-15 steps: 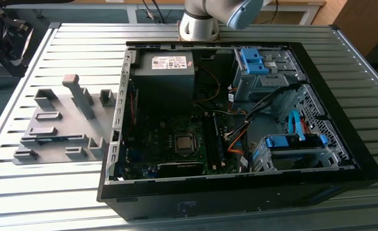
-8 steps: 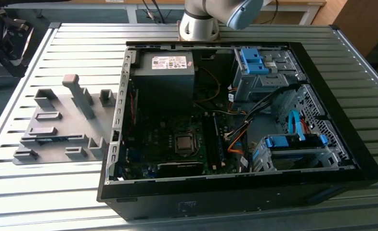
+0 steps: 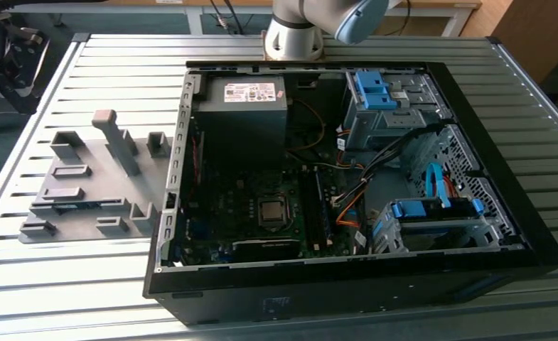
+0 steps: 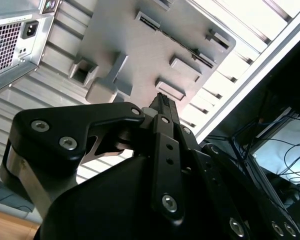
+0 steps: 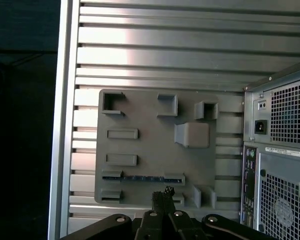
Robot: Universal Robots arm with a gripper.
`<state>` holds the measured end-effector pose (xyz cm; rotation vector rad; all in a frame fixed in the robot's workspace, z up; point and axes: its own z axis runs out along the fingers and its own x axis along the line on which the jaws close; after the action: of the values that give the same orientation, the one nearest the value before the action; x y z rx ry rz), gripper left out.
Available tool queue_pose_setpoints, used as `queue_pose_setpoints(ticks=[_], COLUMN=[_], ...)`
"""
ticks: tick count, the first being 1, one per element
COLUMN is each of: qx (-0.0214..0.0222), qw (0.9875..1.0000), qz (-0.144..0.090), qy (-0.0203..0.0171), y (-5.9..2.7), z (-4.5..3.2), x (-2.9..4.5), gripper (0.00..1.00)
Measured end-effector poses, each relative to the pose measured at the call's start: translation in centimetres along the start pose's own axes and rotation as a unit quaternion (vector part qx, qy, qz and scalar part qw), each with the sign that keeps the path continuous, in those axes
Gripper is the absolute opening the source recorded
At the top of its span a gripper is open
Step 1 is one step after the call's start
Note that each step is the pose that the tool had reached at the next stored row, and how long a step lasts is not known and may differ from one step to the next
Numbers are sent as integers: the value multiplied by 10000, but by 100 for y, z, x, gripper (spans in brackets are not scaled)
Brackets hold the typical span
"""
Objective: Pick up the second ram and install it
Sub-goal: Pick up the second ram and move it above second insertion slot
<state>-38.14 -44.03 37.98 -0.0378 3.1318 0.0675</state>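
Hand [image 5: 163, 194] fingers together, gripping nothing, hangs above the grey fixture plate [image 5: 150, 112], clear of it. Second ram [image 5: 142, 178] stands on its long edge in a slot of the plate, near the plate edge closest to the hand. Bare slatted tabletop [image 5: 155, 55] runs past the plate's far edge. Computer case [image 5: 280, 150] stands just beside the plate. Raised grey block [image 5: 192, 134] sits on the plate, apart from the ram.

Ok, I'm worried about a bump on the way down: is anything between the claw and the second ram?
Nothing visible does. In the first wrist view the claw hangs clear of the grey fixture plate, where the second ram stands uncovered in its slot.
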Motion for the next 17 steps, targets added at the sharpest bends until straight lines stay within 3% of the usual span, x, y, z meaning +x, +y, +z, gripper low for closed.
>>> queue_pose_setpoints(ticks=[17], qx=[-1], qw=[10000], qz=[-70], qy=[3], y=[0], z=[0], x=[0], gripper=[11])
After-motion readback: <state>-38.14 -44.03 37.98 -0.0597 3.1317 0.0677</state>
